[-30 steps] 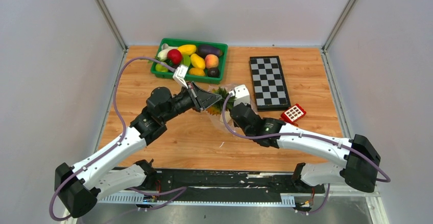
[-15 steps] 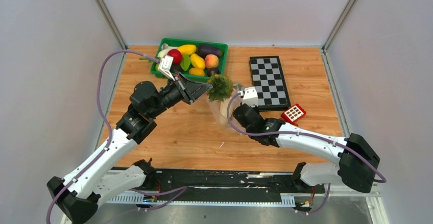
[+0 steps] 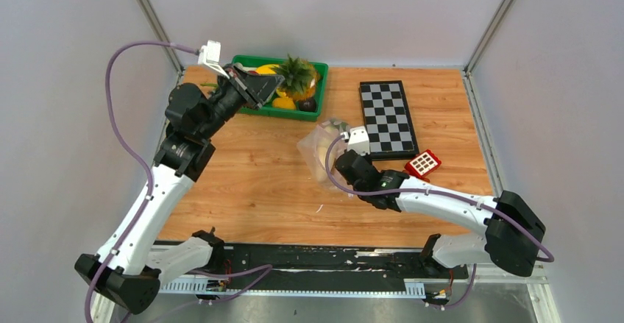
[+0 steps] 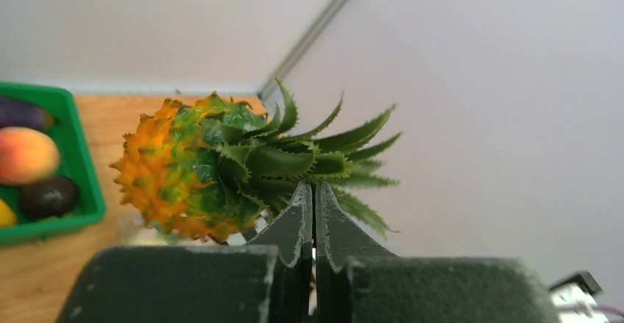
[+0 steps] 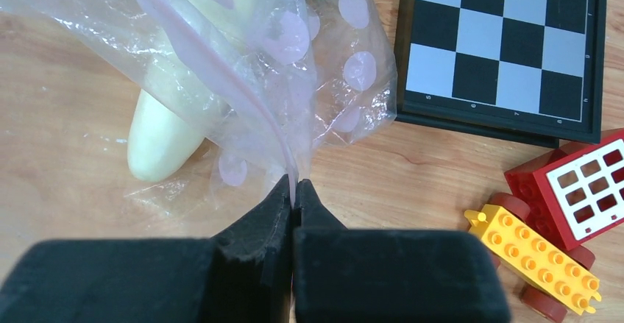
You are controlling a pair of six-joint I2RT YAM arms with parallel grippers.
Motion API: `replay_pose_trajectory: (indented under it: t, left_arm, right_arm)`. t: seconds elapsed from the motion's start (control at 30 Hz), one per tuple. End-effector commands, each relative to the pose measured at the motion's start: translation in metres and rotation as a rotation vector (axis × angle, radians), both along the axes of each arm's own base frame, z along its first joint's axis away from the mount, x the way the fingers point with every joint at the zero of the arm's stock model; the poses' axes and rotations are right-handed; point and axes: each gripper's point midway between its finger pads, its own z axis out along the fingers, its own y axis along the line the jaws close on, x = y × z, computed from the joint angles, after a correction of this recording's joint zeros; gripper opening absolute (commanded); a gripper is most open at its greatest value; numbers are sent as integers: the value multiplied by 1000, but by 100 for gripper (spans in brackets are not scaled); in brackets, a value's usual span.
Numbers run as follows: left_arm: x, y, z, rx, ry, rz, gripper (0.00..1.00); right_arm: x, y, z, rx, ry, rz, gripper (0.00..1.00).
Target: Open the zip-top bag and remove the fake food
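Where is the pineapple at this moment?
In the top view, the pineapple is held by its leaves in the shut left gripper, by the green tray at the back left.

Open wood on the left, clutter on the right.

I see broad bare table (image 3: 243, 179) between the green tray (image 3: 294, 113) and the near edge, crossed only by my left arm (image 3: 158, 190) along its left side and by the bag and right gripper at its right. The pineapple (image 3: 298, 78), pinched by its leaves in the left gripper (image 4: 315, 198), hangs over the tray's right half, and the tray bed is crowded with toy fruit (image 3: 285, 103). The right gripper (image 5: 294, 190) is clamped on the zip-top bag (image 5: 243, 65), whose flap lies right up against the chessboard (image 5: 508, 43), leaving no lane between them. The toy block car (image 5: 559, 220) sits just beside the board's near corner, hemming in that side.
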Motion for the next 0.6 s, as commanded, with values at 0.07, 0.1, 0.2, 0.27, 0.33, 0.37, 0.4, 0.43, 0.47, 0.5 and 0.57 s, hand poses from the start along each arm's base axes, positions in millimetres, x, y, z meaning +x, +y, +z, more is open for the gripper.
replay_pose_trajectory:
  t: [0.07,0.1,0.2,0.27,0.33,0.37,0.4,0.43,0.47,0.5,0.57]
  left_arm:
    - [62,27,15,100,-111,192,0]
    - [74,30,9,127,-110,221,0]
    - [114,38,-16,246,-107,300,0]
    - [139,42,-35,333,-103,346,0]
    - [163,45,-53,407,-102,381,0]
    - [174,46,-59,436,-112,398,0]
    - [184,48,-67,470,-116,414,0]
    - [194,49,-73,500,-124,429,0]
    - [203,50,-76,530,-137,446,0]
    - [212,51,-82,571,-150,458,0]
    - [232,55,-97,645,-152,491,0]
  right_arm:
    - [-4,2,9,40,-2,33,0]
    - [-5,3,10,43,-1,42,0]
    - [-6,6,15,53,-2,69,0]
    - [-7,7,18,57,-3,83,0]
    - [-8,7,21,53,-4,95,0]
    - [-8,7,22,51,-4,99,0]
    - [-9,7,23,45,-5,104,0]
    - [-9,6,25,41,-6,107,0]
    - [-9,5,26,35,-6,109,0]
    - [-9,4,28,31,-7,111,0]
    - [-10,3,30,25,-9,116,0]
